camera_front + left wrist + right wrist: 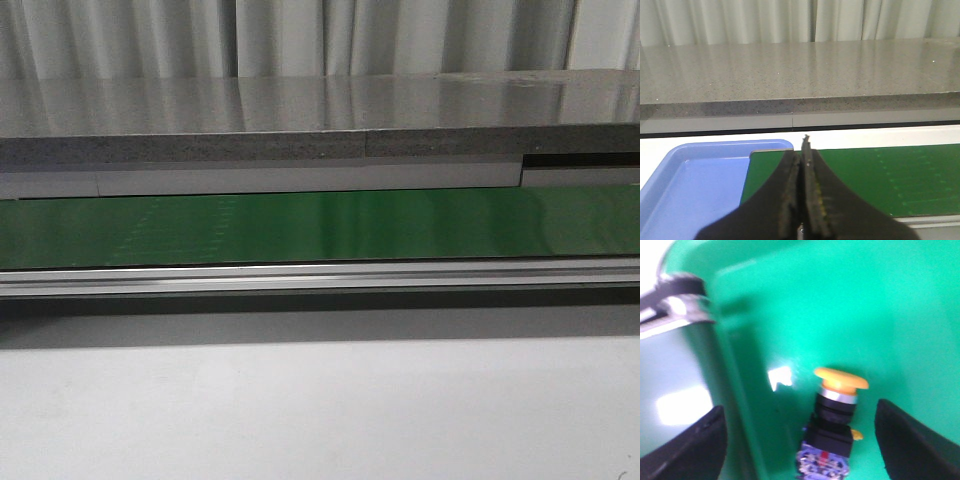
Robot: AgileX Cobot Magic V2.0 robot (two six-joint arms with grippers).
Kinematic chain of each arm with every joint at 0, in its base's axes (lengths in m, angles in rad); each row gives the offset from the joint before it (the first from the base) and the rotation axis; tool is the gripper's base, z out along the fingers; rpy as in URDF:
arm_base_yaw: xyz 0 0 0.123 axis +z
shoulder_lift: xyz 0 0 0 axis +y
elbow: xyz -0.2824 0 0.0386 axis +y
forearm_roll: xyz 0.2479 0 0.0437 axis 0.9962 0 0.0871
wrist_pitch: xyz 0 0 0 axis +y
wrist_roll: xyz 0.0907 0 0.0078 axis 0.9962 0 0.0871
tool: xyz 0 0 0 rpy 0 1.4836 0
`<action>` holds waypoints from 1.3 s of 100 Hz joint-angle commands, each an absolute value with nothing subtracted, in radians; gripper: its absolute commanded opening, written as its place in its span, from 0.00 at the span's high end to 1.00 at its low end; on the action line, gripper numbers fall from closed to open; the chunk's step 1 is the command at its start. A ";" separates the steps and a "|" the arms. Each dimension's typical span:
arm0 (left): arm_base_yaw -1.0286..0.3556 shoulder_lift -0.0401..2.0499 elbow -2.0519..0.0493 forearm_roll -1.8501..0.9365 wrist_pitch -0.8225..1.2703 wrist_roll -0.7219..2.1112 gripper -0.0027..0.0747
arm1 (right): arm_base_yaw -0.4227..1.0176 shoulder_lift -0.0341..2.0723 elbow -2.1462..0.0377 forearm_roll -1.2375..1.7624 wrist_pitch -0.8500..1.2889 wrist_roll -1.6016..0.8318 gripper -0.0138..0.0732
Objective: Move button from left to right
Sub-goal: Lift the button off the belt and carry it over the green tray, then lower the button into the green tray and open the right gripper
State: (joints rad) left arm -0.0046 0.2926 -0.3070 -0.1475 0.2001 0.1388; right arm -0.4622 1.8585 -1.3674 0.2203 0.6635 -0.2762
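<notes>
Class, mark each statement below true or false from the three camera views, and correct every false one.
1. The left gripper is shut with nothing between its fingers. True.
2. The button has a red cap. False: its cap is yellow, on a black body.
3. The button lies in a green tray. True.
4. The right gripper is shut on the button. False: it is open, with its fingers spread on either side of the button.
5. The front view shows both arms over the green belt. False: no arm shows in that view.
6. A blue tray lies beside the green belt in the left wrist view. True.
</notes>
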 commanded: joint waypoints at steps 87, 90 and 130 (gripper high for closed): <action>-0.011 0.298 -0.334 -0.159 0.117 0.136 0.99 | -0.028 1.146 -0.984 0.259 0.303 -0.279 0.15; -0.011 0.298 -0.334 -0.159 0.117 0.136 0.99 | -0.028 1.105 -0.941 0.259 0.276 -0.279 0.15; -0.011 0.298 -0.334 -0.159 0.117 0.136 0.99 | -0.028 0.449 -0.405 0.260 0.024 -0.280 0.15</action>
State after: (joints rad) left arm -0.0046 0.2926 -0.3070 -0.1475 0.2001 0.1388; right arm -0.0258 0.5712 -0.4428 0.2510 0.1186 -0.2744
